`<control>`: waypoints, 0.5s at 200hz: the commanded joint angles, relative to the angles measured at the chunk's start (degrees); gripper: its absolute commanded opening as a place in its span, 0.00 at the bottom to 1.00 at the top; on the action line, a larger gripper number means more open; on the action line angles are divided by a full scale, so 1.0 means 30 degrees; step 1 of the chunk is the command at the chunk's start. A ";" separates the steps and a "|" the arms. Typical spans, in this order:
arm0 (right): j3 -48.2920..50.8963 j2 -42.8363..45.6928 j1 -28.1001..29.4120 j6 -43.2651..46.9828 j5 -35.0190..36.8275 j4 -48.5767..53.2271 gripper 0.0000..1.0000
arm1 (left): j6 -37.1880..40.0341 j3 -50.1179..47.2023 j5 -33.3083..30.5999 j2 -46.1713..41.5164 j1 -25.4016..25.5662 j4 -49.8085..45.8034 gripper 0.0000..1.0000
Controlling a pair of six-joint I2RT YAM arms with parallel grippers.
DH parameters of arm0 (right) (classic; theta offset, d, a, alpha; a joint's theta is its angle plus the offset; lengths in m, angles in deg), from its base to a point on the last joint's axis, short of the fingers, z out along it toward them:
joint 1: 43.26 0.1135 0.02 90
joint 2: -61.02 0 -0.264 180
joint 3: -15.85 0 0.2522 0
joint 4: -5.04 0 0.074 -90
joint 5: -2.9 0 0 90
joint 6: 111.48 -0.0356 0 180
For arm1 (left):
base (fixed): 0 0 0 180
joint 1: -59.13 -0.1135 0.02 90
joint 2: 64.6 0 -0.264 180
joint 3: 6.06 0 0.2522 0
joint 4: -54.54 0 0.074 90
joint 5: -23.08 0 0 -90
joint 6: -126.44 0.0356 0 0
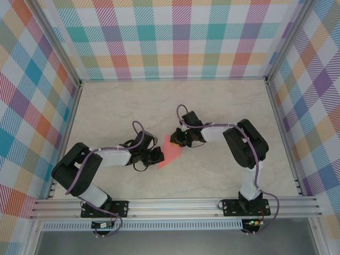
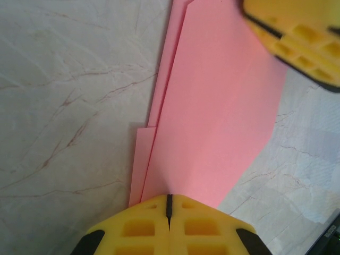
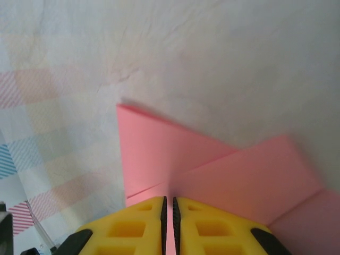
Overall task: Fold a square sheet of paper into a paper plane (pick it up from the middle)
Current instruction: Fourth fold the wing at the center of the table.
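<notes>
- left gripper [image 2: 169,206] closed tight, pinching one end of the paper plane [image 2: 212,106]
- right gripper [image 3: 169,208] nearly closed, moving over the folded paper
- paper plane between both grippers, mid table [image 1: 159,103]

Salmon-pink paper plane [image 1: 171,153], yellow left claw [image 2: 169,204] (black-edged), cream veined table [image 1: 223,106], pastel plaid walls [image 1: 159,37].

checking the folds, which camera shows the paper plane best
Left wrist view: the paper plane runs lengthwise, layered edges plain. Right wrist shows overlapping flaps; top external, a small distant pink shape.
</notes>
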 commanded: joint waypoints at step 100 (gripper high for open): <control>-0.0876 -0.0376 -0.2991 0.1525 0.1935 0.1171 0.16 | 0.0407 -0.1503 -0.2517 0.0586 0.0066 -0.4391 0.00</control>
